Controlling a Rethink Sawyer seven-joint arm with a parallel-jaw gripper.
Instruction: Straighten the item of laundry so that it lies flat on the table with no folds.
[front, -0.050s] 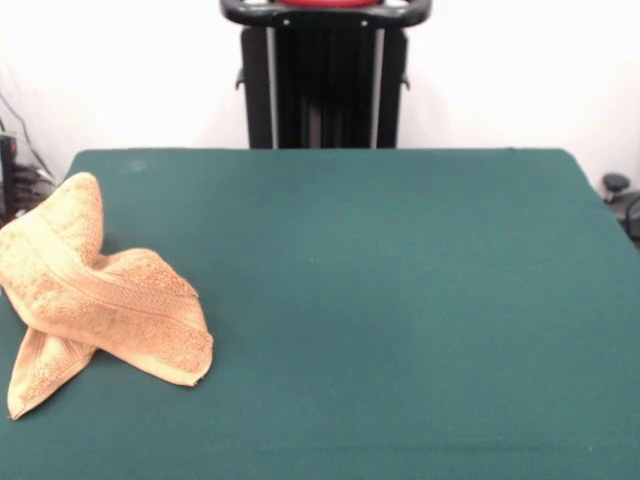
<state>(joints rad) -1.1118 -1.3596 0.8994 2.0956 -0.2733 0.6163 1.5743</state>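
The towel (95, 300) is found at the left edge of the frame, a little below mid-height, lying on the table (400, 300) close to its left border. It is not flat: it is twisted and folded over itself, with one rounded lobe raised toward the upper left, a broad flap spread toward the lower right, and a narrow tail trailing to the lower left. A ribbed band can be made out running across the folded layers. The rest of the green surface — centre and right of the frame — is left bare.

No pincer is seen in this view; only the dark pedestal (325, 75) is shown at the top centre, so whether the pincer is open or closed cannot be told.

The task is judged to be at its start, since no fold has been undone. Several risks are foreseen. Because the layers cross, a pinch taken at the overlap could catch two layers at once, and the twist would be dragged along rather than opened. Because the towel sits so near the left border, a pull toward that side could carry part of it over the edge. A hem corner — the lower right one looks free — would be the safer hold.
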